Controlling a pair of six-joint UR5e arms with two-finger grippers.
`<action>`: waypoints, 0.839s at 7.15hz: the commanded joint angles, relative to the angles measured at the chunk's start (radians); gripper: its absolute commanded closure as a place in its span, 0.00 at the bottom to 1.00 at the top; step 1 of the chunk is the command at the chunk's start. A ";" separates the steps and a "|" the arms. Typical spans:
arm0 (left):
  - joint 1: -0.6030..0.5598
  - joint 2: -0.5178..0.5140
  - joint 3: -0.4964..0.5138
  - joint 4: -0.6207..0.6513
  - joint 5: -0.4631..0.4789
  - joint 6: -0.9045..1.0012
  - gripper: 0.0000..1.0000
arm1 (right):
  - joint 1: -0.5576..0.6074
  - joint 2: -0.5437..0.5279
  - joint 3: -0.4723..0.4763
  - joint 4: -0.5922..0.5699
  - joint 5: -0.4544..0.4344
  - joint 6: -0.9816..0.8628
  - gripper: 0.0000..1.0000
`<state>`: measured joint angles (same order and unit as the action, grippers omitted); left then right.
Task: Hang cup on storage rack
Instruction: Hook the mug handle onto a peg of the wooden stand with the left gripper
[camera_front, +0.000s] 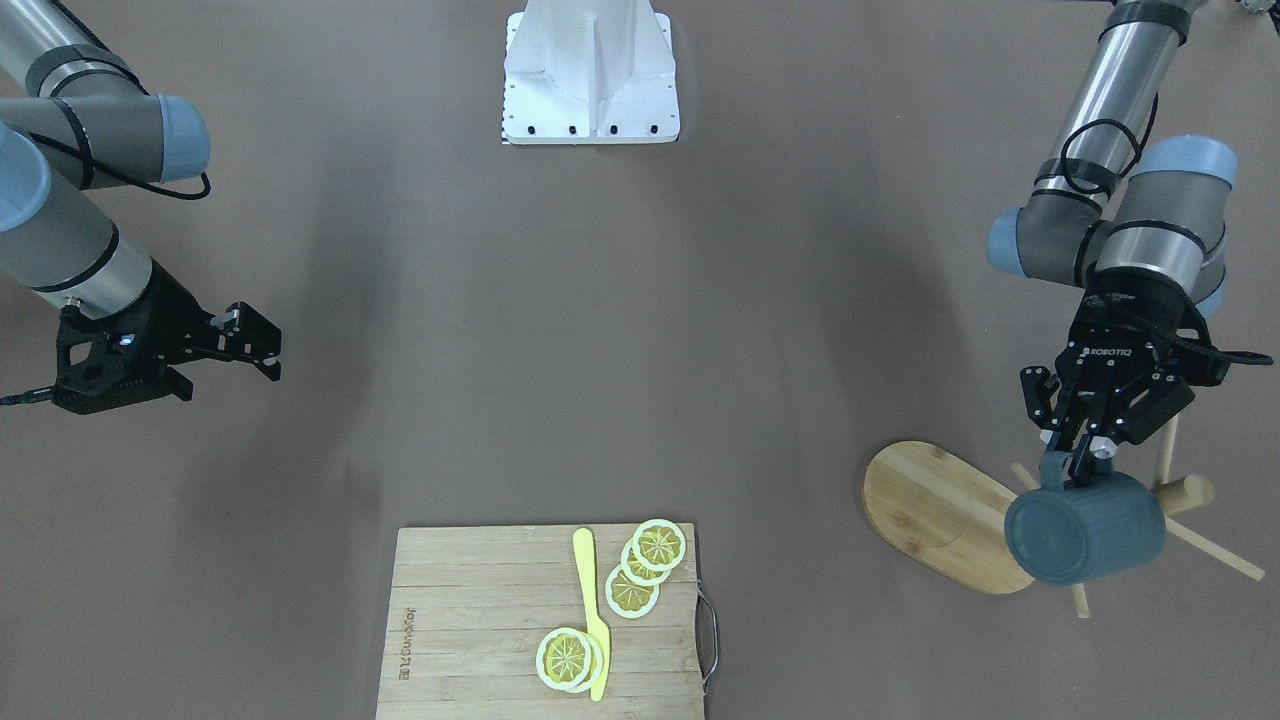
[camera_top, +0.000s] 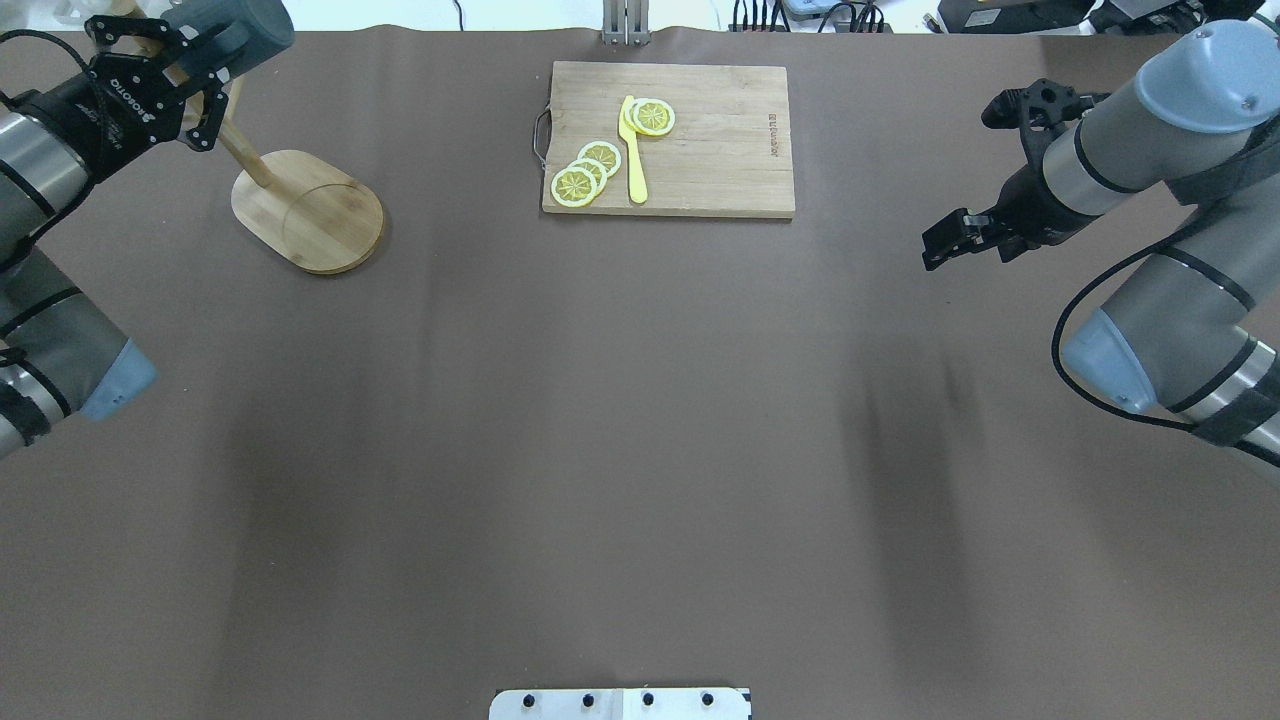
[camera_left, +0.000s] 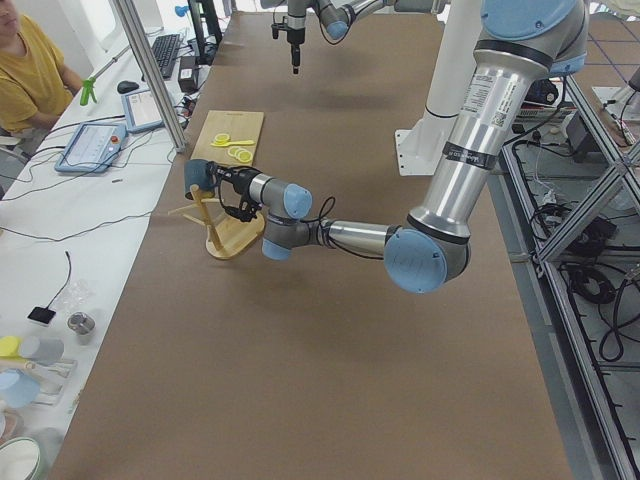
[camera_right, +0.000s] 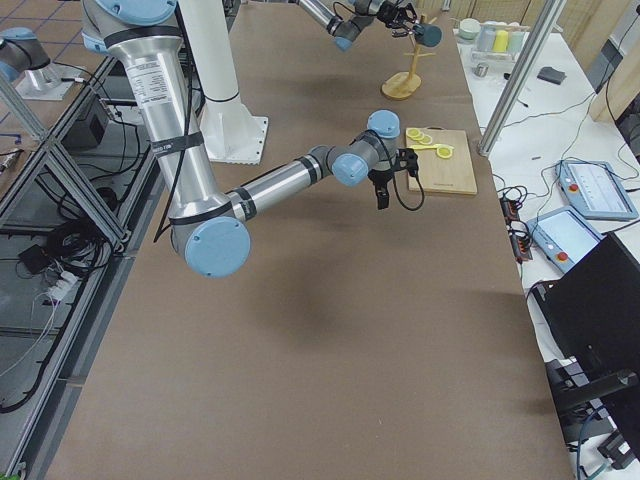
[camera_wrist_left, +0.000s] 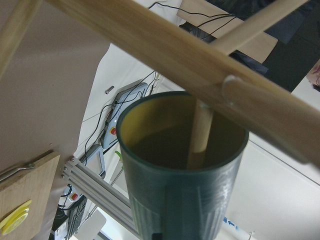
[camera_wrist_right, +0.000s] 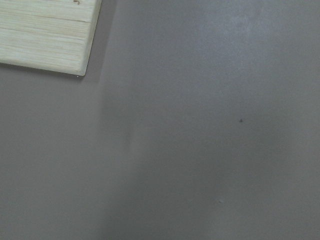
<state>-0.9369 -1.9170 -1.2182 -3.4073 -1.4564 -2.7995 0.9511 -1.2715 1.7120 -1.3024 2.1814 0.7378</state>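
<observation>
The dark slate-blue cup (camera_front: 1085, 527) lies on its side in the air, held by its handle in my left gripper (camera_front: 1075, 452), which is shut on it. It hangs over the bamboo storage rack (camera_front: 940, 515), among the pegs (camera_front: 1210, 545) near the post top. In the overhead view the cup (camera_top: 235, 30) and left gripper (camera_top: 190, 85) are at the far left above the rack base (camera_top: 310, 210). The left wrist view shows the cup's yellow interior (camera_wrist_left: 170, 135) with a peg (camera_wrist_left: 200, 132) across its mouth. My right gripper (camera_front: 228, 372) is open and empty, far away.
A rectangular cutting board (camera_front: 480, 620) with lemon slices (camera_front: 655, 545) and a yellow knife (camera_front: 592, 610) lies at the table's middle on the operators' side. The white robot base (camera_front: 592, 70) stands opposite. The right wrist view shows brown table and the board's corner (camera_wrist_right: 45, 40).
</observation>
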 joint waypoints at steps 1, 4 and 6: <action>0.000 0.012 0.015 -0.013 -0.007 0.005 0.77 | 0.001 -0.002 0.000 0.000 0.001 0.000 0.00; -0.031 0.015 0.028 -0.032 -0.065 0.009 0.02 | 0.015 -0.016 -0.002 0.000 0.001 -0.002 0.00; -0.049 0.022 0.002 -0.064 -0.106 0.020 0.02 | 0.015 -0.016 -0.003 0.000 0.001 -0.002 0.00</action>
<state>-0.9761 -1.9001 -1.2002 -3.4484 -1.5355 -2.7873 0.9653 -1.2857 1.7095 -1.3024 2.1828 0.7363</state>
